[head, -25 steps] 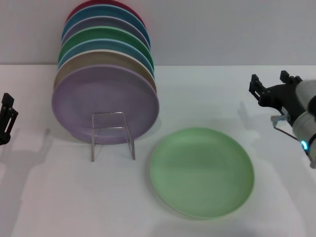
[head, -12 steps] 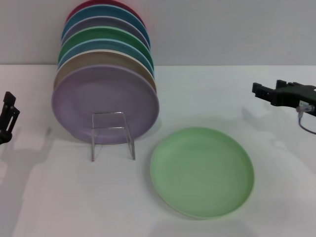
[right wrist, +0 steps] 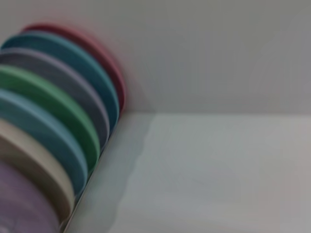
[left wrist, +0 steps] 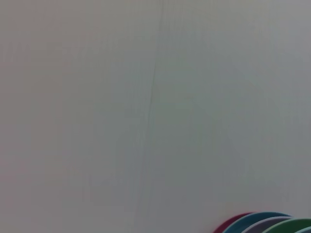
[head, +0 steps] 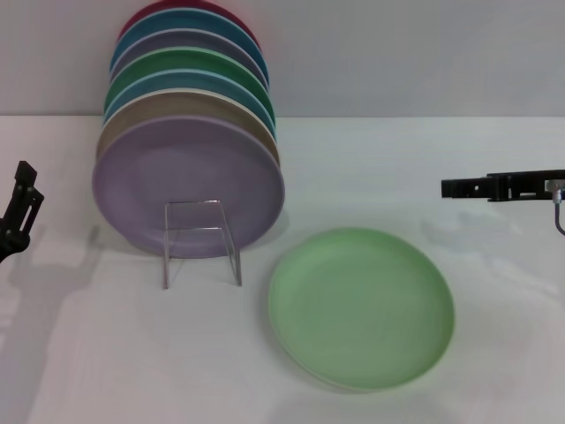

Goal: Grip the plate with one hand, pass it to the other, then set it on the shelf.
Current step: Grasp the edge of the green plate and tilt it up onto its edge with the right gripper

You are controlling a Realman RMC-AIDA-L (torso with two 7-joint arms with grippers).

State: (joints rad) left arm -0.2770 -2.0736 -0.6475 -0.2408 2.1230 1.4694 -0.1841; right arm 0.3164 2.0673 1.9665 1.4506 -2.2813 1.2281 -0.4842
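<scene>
Pre-grasp: plate untouched, R arm slanting down toward the table, no contact.

Risk 1: I judge the plate (head: 361, 307), flat on the table (head: 424, 168) below and inboard of my right gripper (head: 452, 188), gives the jaws only a thin rim, so it may slip. R gripper is edge-on and tilted down, fingers pointing inboard; opening can't be told. Risk 2: shelf (head: 201, 242), farther inboard, already carries a stack of plates (head: 188, 184), so a clash is likely. Left gripper (head: 21, 208) hangs at the far side, opening unclear.

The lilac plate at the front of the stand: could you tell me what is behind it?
Behind the lilac plate stand six more upright plates; only their upper rims show, the rest is covered.
</scene>
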